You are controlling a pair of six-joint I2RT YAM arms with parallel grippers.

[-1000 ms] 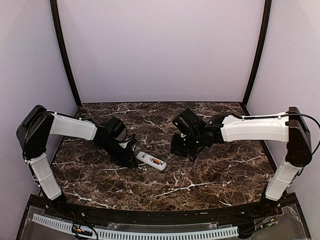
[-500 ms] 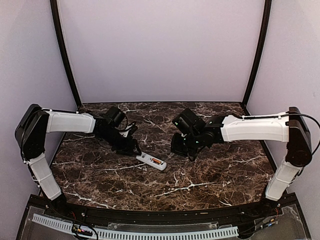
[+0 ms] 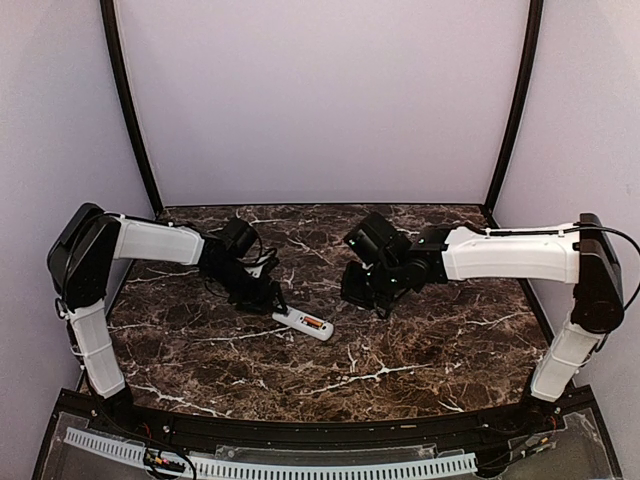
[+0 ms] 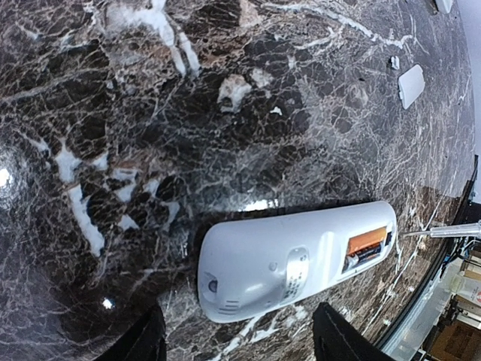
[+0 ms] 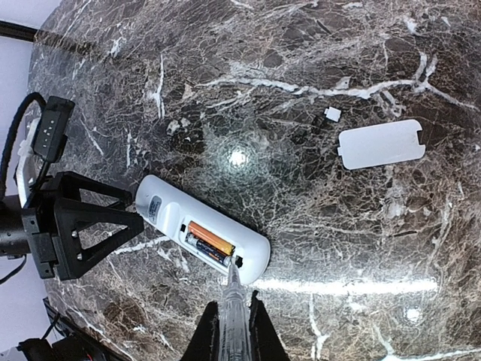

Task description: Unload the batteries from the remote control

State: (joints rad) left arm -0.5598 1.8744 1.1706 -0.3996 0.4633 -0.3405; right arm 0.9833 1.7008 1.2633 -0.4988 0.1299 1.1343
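Batteries (image 5: 210,239) are sitting in the open bay of the remote (image 4: 278,263), which is lying flat on the bench (image 3: 420,350). Right gripper (image 5: 233,335) is clamping a thin grey rod (image 5: 231,297), its tip resting at the bay's end. Left gripper (image 4: 239,335) is hanging wide open around the remote's other end, probably not touching.

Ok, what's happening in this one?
The white remote lies back-up on the marble table, its cover off to the side. The right end effector holds a thin rod with its tip at the orange batteries, seated in their bay. The left end effector is open at the remote's other end.
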